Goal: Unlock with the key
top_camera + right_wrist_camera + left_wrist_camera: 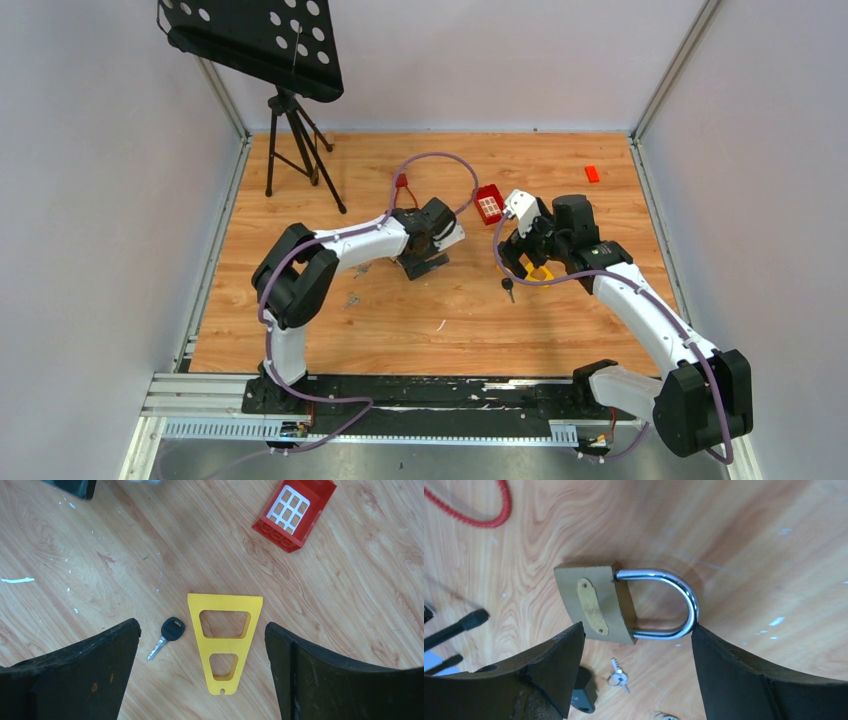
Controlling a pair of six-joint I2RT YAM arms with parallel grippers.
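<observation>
The left tool (639, 626) was down at the wooden surface (400, 320), its jaws open over a brass padlock (596, 602) that lay flat there. One pad (724, 670) was just above the outer bend of the steel shackle (684, 595). The other pad (549, 665) was just above the lower corner of the padlock's body. A small pair of keys on a ring (619, 677) lay on the wood just beyond the padlock, and a red cord (499, 510) curled well apart from it.

The right tool (202, 626) hung over the surface with its jaws spread wide and nothing in them. Beneath it lay a black-headed key (167, 636), nearer one finger and just beside a flat yellow trapezoid frame (225, 640). It touched neither finger. A red window block (292, 510) sat farther off. From overhead, this key (508, 287) lay between the two arms.
</observation>
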